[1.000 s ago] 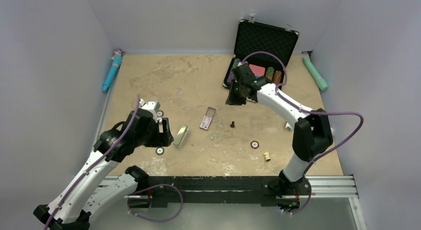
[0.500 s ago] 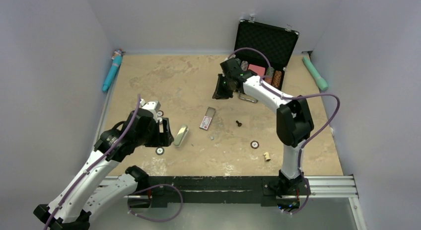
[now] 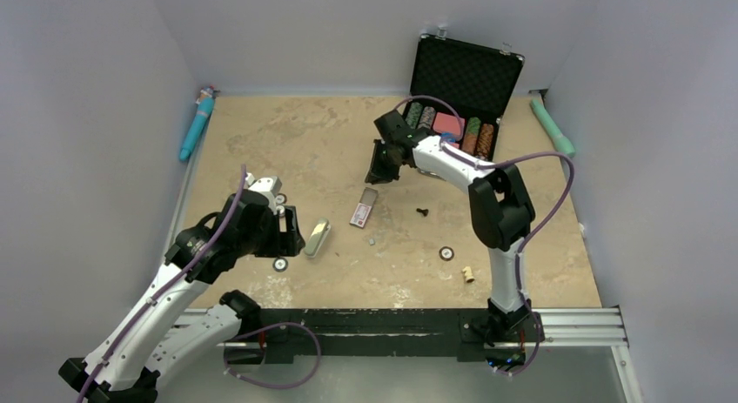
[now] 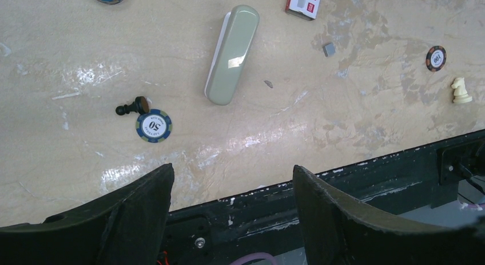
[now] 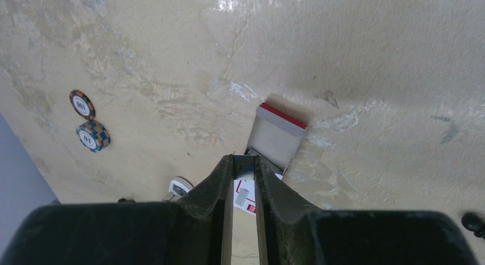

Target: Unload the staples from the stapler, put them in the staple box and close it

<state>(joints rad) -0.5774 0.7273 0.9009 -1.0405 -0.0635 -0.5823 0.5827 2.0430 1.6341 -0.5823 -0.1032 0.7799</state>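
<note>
L gripper [image 4: 231, 172]: released, jaws wide, nothing between them. It hangs over the worktop [image 3: 287, 133] near the metal piece [image 4: 231, 53], prob. parked out of the way.
R gripper [image 5: 245, 159]: tips nearly together above the box [image 5: 277, 133]; can't tell if it's grasping anything.
Pale-blue patch [image 5: 245, 170]: sits betw. R tips. Poss. some staples pinched for carrying, unconfirmed.
Staples [image 4: 329, 48]: loose grey bit on worktop, 6 o'clock of box, so prob. already out.
Stapler: plainly seen on worktop.

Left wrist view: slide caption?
Open left gripper above table: olive metal oblong, 50 chip, dark pawn.
</note>
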